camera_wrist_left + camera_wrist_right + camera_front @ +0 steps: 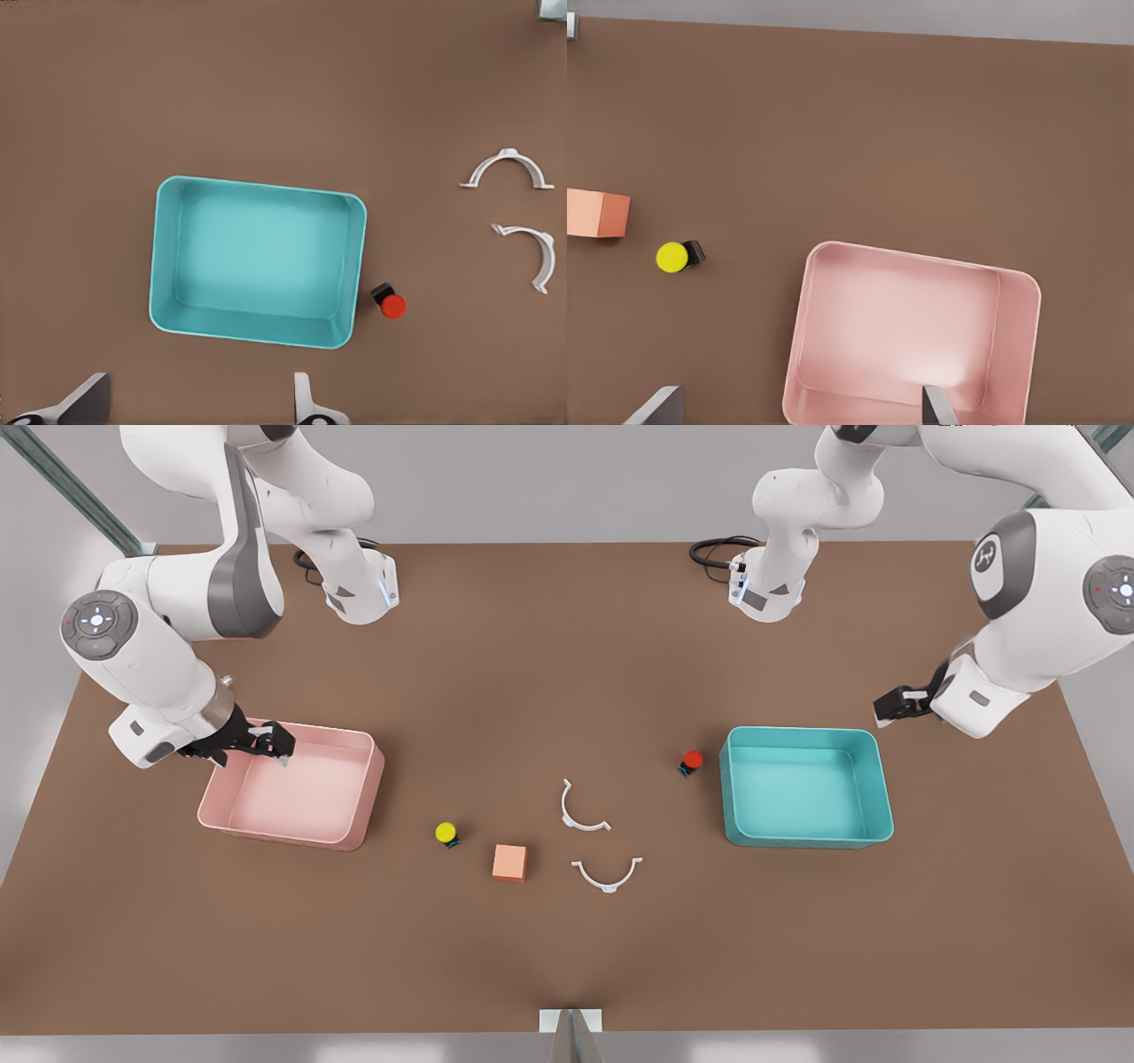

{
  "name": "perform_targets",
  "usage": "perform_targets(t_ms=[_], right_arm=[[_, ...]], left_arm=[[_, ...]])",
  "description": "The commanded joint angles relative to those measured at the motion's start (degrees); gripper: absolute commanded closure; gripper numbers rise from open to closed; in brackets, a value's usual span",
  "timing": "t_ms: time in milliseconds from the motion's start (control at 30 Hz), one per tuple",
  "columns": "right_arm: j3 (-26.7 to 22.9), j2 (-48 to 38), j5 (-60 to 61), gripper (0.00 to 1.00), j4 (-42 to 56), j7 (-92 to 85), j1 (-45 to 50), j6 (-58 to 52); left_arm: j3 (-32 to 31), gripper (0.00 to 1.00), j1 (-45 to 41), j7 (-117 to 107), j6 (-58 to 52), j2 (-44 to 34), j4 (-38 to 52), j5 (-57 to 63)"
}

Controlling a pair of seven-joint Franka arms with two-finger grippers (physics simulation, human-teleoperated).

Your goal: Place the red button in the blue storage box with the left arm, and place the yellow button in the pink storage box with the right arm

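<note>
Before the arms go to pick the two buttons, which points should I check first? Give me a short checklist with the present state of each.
1. Left gripper beside the blue storage box, fingers open: ok.
2. Right gripper over the pink storage box, fingers open: ok.
3. Red button free on the table, just outside the blue box: ok.
4. Yellow button free; salmon cube close by but apart: ok.
5. Both boxes empty: ok.
6. Buttons already in the boxes: not ok.

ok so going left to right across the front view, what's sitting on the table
pink storage box → yellow button → salmon-orange cube → two white curved clips → red button → blue storage box
</note>
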Motion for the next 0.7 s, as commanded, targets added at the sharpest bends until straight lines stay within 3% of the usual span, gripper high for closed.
perform_targets(t_ms=[0,67,133,267,333,433,667], right_arm=[[0.0,0.2,0.0,0.0,0.0,-0.1,-0.1,0.2],[0.0,0.3,0.0,0.0,0.0,0.0,-0.1,0.5],[0.1,2.5,-0.1,0.0,0.4,0.4,0.3,2.0],[5.1,13.3,-0.1,0.0,1.9,2.8,2.5,11.2],[8.6,17.1,-0.1,0.0,1.8,4.8,2.5,14.9],[9.2,19.4,-0.1,0.0,1.7,4.8,4.3,15.7],[9.4,24.6,-0.1,0.0,1.6,4.6,7.6,21.9]], left_arm=[[0.0,0.0,-0.1,13.3,0.3,0.2,0.0,0.1],[0.0,0.0,-0.6,5.7,0.1,0.5,-0.1,-0.4],[0.0,0.0,-6.2,-25.2,2.5,2.9,-0.5,-4.2],[-0.1,0.0,-12.3,-51.9,17.5,2.6,-11.9,-7.7],[0.0,0.0,-14.0,-58.0,23.2,1.7,-17.0,-7.7],[-0.1,0.0,-16.5,-68.7,36.0,-1.8,-28.3,-7.7],[0.0,0.0,-20.3,-78.9,45.5,3.3,-33.1,-7.0]])
